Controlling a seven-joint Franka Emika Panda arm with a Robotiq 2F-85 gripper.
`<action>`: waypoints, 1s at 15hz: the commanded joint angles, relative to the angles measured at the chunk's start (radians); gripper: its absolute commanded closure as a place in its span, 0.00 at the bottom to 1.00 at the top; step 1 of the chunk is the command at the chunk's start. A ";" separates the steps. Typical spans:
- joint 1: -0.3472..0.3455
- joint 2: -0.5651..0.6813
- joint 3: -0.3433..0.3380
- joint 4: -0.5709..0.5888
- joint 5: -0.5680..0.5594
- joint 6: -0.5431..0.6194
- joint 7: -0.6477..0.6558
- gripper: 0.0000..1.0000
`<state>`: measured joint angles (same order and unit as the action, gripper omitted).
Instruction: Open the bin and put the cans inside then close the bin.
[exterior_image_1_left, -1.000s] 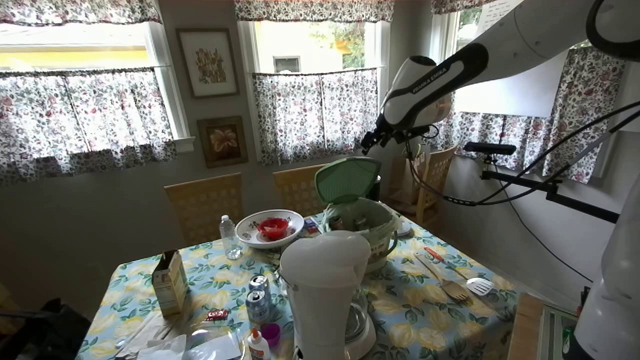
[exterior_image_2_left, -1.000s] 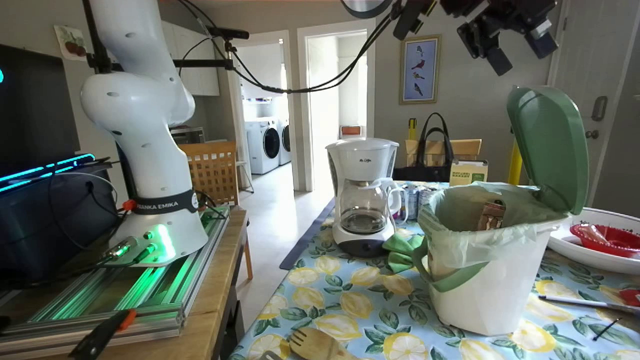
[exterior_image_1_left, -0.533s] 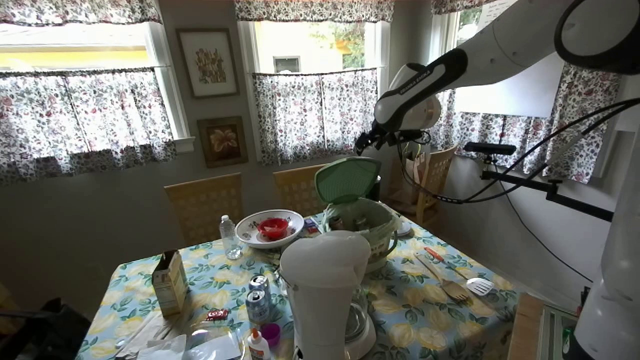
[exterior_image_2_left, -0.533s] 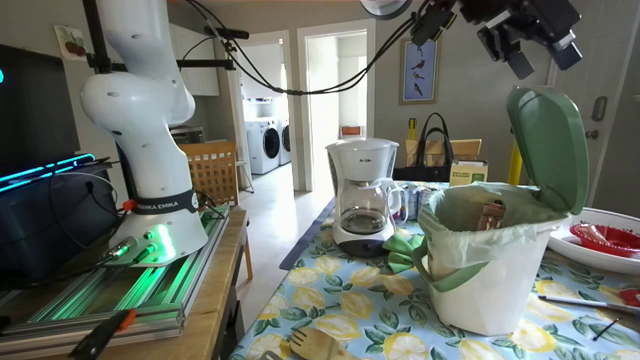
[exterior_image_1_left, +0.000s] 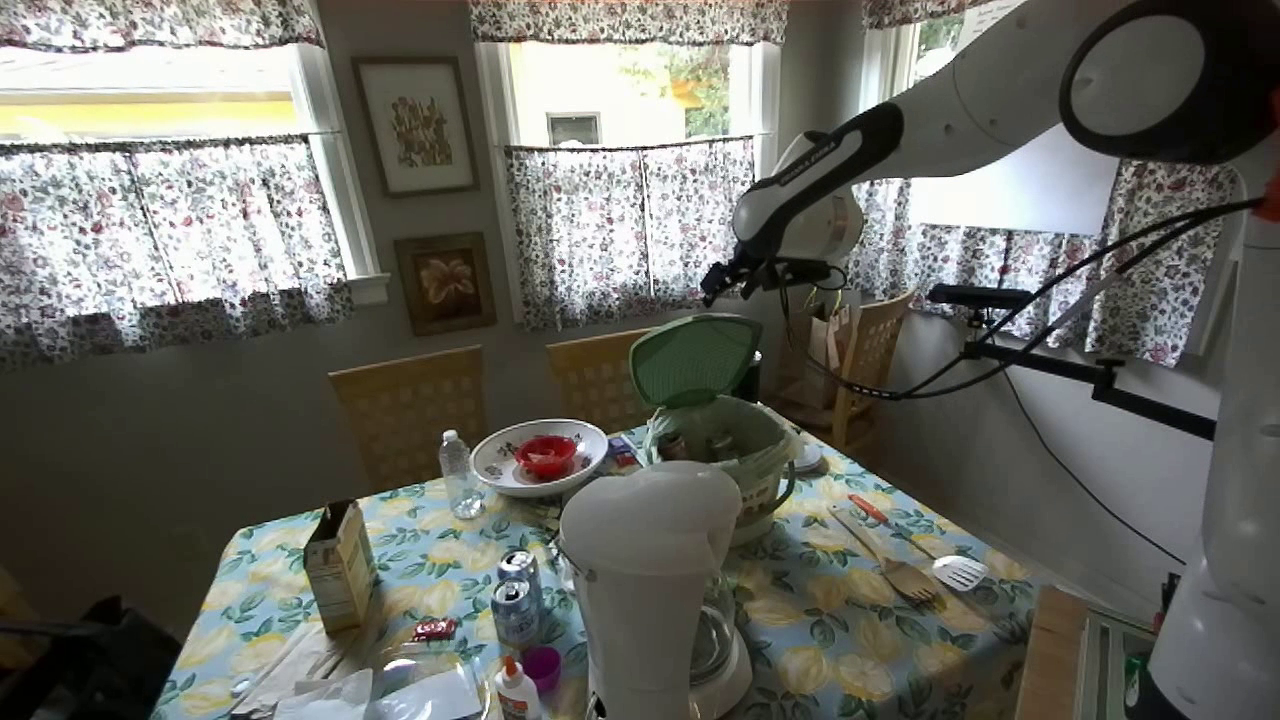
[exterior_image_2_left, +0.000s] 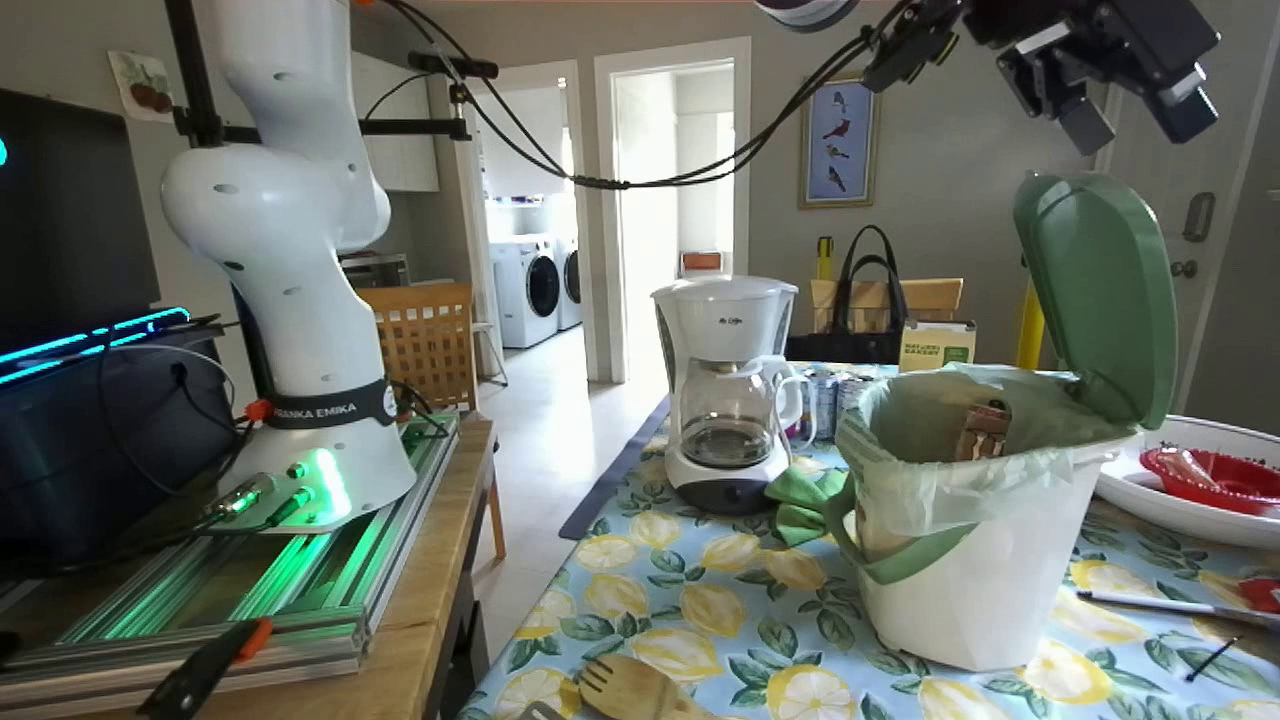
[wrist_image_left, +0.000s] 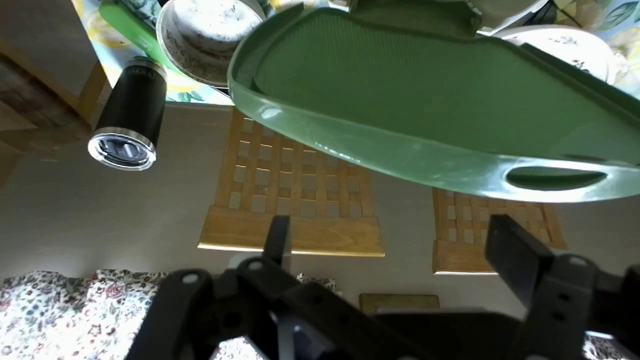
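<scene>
Cans (exterior_image_2_left: 827, 398) stand partly hidden; the open bin (exterior_image_2_left: 975, 600) holds something brown (exterior_image_2_left: 982, 434), unclear.

The white arm (exterior_image_2_left: 275, 200) stands planted on its base (exterior_image_2_left: 290, 470), where a green light (exterior_image_2_left: 332, 488) glows, its lower column (exterior_image_2_left: 325, 330) nearly upright, and in an exterior view I can see the dark-rimmed elbow (exterior_image_1_left: 1138, 75) bent up high, with the forearm (exterior_image_1_left: 950, 115) slanting down from it to the rounded white wrist (exterior_image_1_left: 825, 228). Out at the end the black gripper (exterior_image_2_left: 1138, 120) hangs in mid-air, tilted, its fingers (exterior_image_2_left: 1086, 126) aimed down at a slant. The wrist view has both dark fingertips (wrist_image_left: 277, 240) in its lower half, standing well apart and facing each other across a wide gap.
</scene>
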<state>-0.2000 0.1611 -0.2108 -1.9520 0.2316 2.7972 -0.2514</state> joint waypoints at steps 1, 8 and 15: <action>-0.022 0.066 0.016 0.077 0.056 -0.020 -0.038 0.00; -0.055 0.091 0.050 0.115 0.035 -0.130 -0.011 0.00; -0.069 0.075 0.071 0.119 0.028 -0.252 -0.010 0.00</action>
<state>-0.2514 0.2357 -0.1608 -1.8496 0.2469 2.6069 -0.2522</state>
